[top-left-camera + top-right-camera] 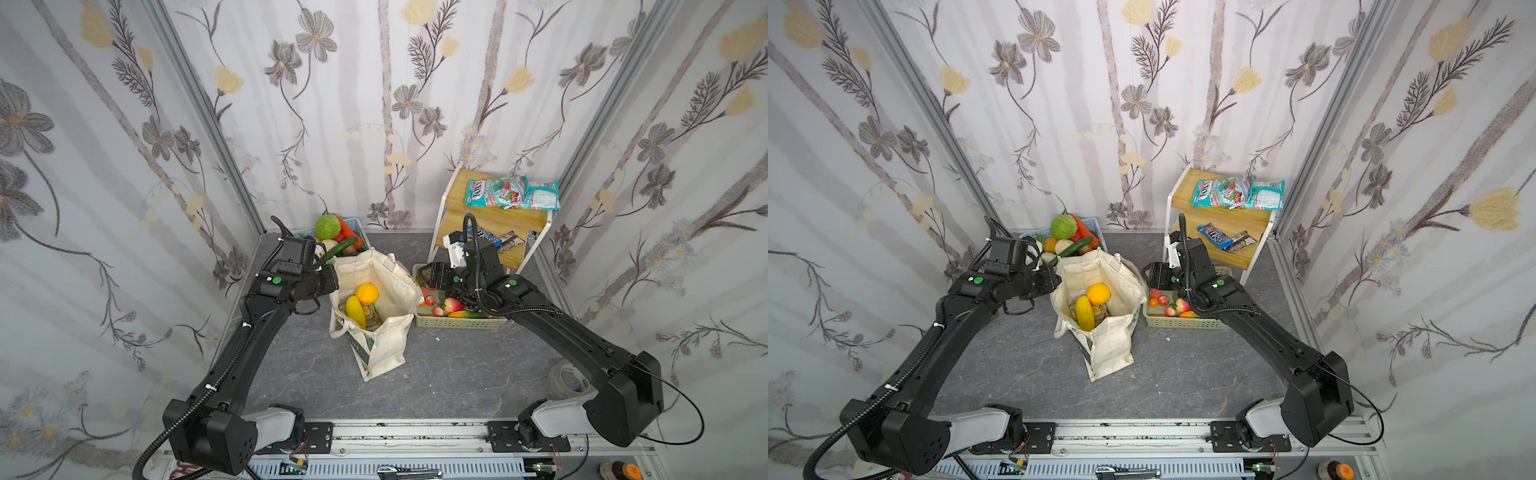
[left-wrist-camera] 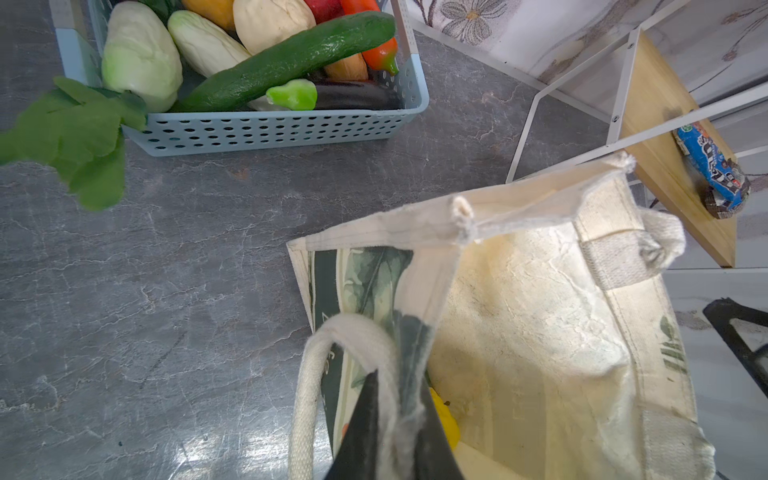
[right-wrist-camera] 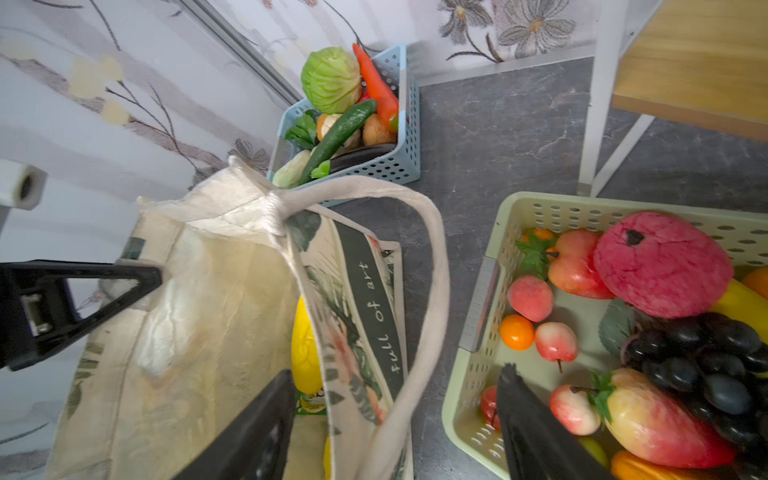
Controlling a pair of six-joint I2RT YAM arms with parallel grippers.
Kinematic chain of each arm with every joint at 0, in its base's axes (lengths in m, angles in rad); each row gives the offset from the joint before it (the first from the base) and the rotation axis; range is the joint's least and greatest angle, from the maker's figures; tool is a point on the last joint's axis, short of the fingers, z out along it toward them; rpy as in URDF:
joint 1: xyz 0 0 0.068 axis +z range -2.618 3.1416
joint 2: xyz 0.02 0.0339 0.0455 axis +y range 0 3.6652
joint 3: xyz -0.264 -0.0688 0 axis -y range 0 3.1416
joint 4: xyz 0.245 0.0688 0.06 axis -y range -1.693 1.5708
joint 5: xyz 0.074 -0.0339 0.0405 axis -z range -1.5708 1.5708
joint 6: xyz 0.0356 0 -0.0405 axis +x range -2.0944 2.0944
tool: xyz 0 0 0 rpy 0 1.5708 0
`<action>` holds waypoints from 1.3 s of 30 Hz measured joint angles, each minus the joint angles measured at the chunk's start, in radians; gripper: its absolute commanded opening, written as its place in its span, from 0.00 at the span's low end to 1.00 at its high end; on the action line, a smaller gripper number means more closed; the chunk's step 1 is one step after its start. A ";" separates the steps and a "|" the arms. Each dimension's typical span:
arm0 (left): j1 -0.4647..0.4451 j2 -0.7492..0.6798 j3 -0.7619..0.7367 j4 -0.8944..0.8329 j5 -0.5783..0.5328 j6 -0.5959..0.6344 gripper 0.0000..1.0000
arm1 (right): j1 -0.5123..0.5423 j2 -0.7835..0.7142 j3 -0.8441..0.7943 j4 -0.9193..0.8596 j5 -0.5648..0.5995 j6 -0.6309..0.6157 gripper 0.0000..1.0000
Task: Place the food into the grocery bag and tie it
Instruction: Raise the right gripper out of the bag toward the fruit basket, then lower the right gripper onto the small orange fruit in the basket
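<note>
Left gripper [image 1: 332,277]: fingers [image 2: 359,434] pinched tight on the cream rim of the grocery bag [image 1: 386,349], beside a handle root, at 10 o'clock of the bag's mouth in both top views. Blue basket [image 1: 358,223]: at 11 o'clock of the bag, just beside it, heaped with plastic vegetables: cabbage [image 1: 327,226], cucumber [image 1: 340,249], carrot [image 1: 347,228], pale white-green oblong vegetable [image 2: 203,41]. Grocery bag: table centre, upright, mouth open. Inside, the round orange [image 1: 367,294] lies at 12 o'clock, the yellow oblong fruit [image 1: 355,311] at 8 o'clock touches it, and the green-and-yellow snack packet [image 1: 372,318] lies beneath both. Right gripper [image 3: 397,372]: fingers spread wide, holding nothing, astride the bag's 3 o'clock wall and loop handle [image 3: 436,291]. Pale green basket [image 1: 457,323]: at 3 o'clock of the bag, just beside it, holding plastic fruit, black grapes [image 3: 706,361] among it. Wooden shelf [image 1: 455,187]: at 1 o'clock, with teal sweet packets [image 1: 511,193] on the upper tier and a blue chocolate packet [image 1: 1214,236] on the lower.
</note>
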State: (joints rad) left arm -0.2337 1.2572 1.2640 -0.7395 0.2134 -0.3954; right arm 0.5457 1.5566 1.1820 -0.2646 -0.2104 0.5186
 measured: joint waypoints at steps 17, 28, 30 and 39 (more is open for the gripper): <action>0.000 0.027 0.020 -0.012 -0.003 0.000 0.00 | -0.045 0.157 -0.073 0.001 0.038 -0.019 0.53; 0.000 0.040 0.020 -0.010 -0.003 0.000 0.00 | -0.046 0.272 -0.077 0.010 0.058 -0.022 0.42; 0.000 0.041 0.019 -0.006 -0.003 -0.001 0.00 | -0.042 0.293 -0.074 0.013 0.051 -0.021 0.41; 0.000 0.044 0.014 0.004 -0.002 -0.001 0.00 | -0.026 0.375 -0.040 0.047 0.033 -0.003 0.42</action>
State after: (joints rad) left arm -0.2337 1.3014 1.2778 -0.7353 0.2111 -0.3962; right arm 0.5198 1.9312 1.1419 -0.2173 -0.1772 0.5156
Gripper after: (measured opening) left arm 0.109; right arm 0.419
